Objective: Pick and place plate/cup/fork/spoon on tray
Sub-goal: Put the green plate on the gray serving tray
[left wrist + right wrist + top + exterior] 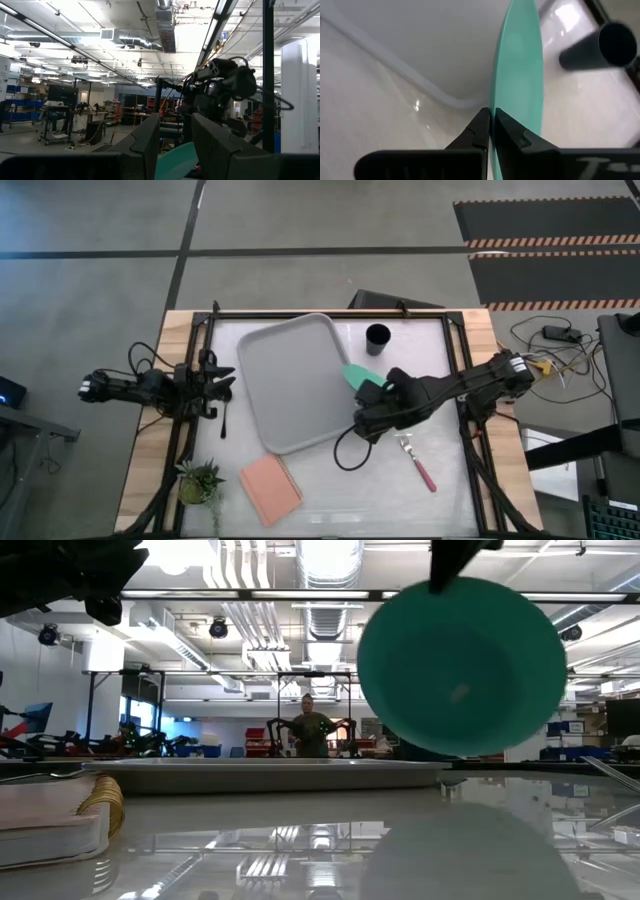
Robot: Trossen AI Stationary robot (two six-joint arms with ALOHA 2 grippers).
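- The right gripper [490, 127] is pinched tight on the rim of the plate [517, 75], holding it on edge and clear of the table; the arm reaches in low from the right side, its wrist just beside the tray's [290, 380] right rim.
- The plate is a smooth, thin mint-green disc; in the low view it hangs as a full round face [462, 665], and from above it is a slim sliver [362, 377] at the tray's right edge.
- The tray is a bare light-grey plastic rectangle with rounded corners and a raised rim.
- The fork [418, 462], pink handle and metal head, lies on the table nearer than the tray, to its right.
- The cup [377, 337], a small black cylinder, stands beyond the plate, just off the tray's far right corner.
- The left gripper [222, 383] rests left of the tray, fingers [145, 145] partly apart and holding nothing.
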